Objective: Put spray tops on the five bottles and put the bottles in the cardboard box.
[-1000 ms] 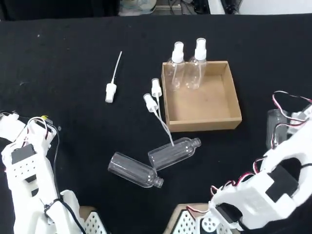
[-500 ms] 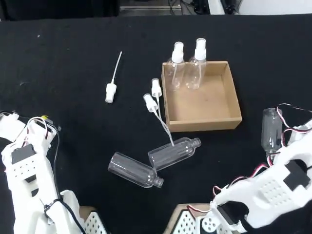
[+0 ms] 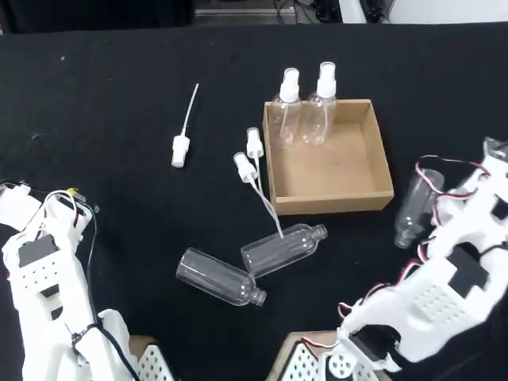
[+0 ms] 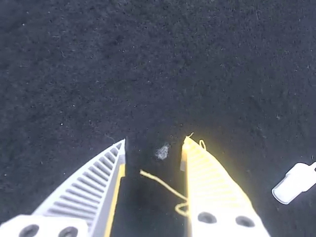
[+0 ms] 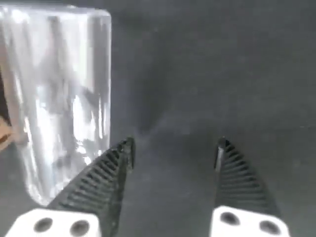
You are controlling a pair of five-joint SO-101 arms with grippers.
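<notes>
Presently, the cardboard box is being shown right of centre in the high view. A topped bottle and a second topped bottle are being kept upright side by side against its upper wall. Below centre, two bare bottles are lying just beside each other, the lower bottle and the upper bottle. One loose spray top is lying toward the upper left of centre. Two more, the nearer spray top and the farther spray top, are lying just left of the box.

A fifth bottle, uncapped, is being seen tilted just right of the box's lower right corner, next to the right arm. The right gripper is being held with its jaws apart and nothing between them, this bottle lying just outside one finger. The left gripper is likewise being held partly open over the black cloth, its arm sitting at the lower left.
</notes>
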